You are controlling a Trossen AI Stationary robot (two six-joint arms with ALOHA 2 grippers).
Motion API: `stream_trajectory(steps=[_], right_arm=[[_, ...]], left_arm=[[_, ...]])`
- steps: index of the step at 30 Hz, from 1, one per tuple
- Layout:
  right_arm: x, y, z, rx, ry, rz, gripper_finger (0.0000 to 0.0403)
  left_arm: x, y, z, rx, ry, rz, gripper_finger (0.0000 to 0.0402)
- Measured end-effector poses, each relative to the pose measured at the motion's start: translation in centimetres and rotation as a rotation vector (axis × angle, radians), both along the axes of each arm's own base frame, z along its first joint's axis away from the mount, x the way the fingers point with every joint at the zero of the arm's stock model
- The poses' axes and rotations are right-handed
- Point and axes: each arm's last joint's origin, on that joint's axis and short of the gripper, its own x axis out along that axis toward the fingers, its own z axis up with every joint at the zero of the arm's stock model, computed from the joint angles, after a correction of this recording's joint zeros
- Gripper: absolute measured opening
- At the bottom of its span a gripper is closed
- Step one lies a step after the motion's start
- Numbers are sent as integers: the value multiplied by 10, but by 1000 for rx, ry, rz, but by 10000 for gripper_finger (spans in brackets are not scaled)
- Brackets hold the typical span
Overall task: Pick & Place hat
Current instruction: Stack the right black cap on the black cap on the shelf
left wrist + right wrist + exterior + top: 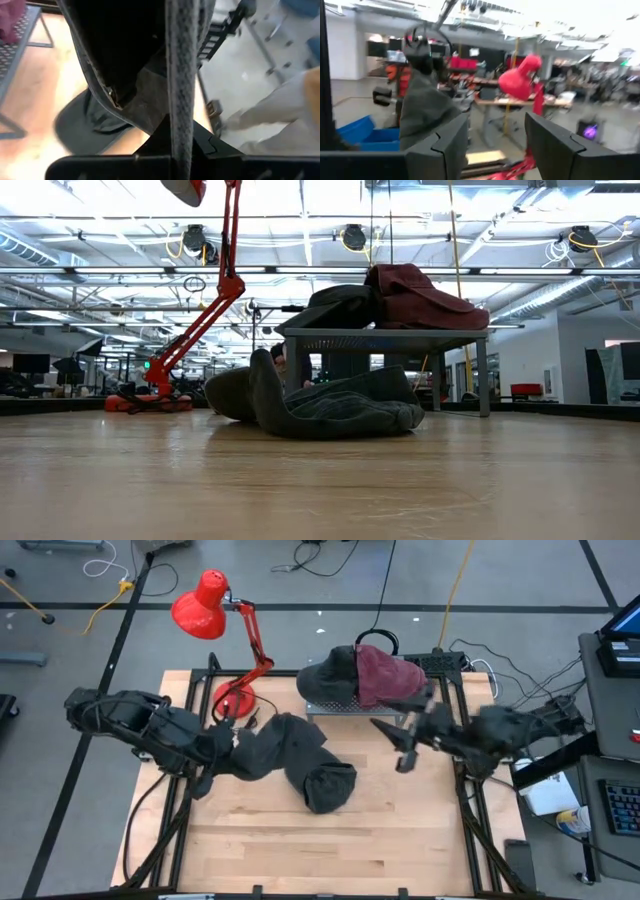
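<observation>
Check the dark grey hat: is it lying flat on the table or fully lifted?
Fully lifted. The left claw is shut on one edge of the grey hat, whose other end hangs in the air.

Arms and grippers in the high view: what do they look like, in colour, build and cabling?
Both arms are dark, almost black, with chunky angular links. The left gripper ends in dark fingers; black cables trail behind its arm. The right gripper has two flat, blocky black fingers with stepped inner edges. No markings are legible on either arm.
</observation>
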Motion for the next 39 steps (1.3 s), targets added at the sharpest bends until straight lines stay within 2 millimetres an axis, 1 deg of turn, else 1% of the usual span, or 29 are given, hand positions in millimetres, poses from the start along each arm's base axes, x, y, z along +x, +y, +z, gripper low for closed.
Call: stream_trajectory(steps=[4, 9, 12, 18, 22, 25, 31, 39], right_arm=[[22, -20, -14, 106, 45, 104, 190], [43, -37, -22, 198, 55, 247, 190], [56, -42, -27, 241, 85, 322, 190], [71, -39, -25, 271, 126, 435, 190], [73, -36, -31, 327, 190, 508, 190], [71, -34, -35, 353, 242, 510, 190], [66, -25, -37, 401, 306, 652, 190], [64, -20, -39, 414, 333, 666, 190]], left_arm=[[2, -1, 10, 87, 69, -31, 8], [19, -7, 13, 176, 130, -85, 8], [32, -10, 15, 214, 146, -110, 8], [60, -9, 13, 242, 174, -121, 8], [75, -8, 8, 239, 204, -113, 8], [82, -6, 6, 212, 214, -120, 8], [84, -2, 6, 174, 220, -97, 8], [85, 2, 6, 135, 232, -76, 8]])
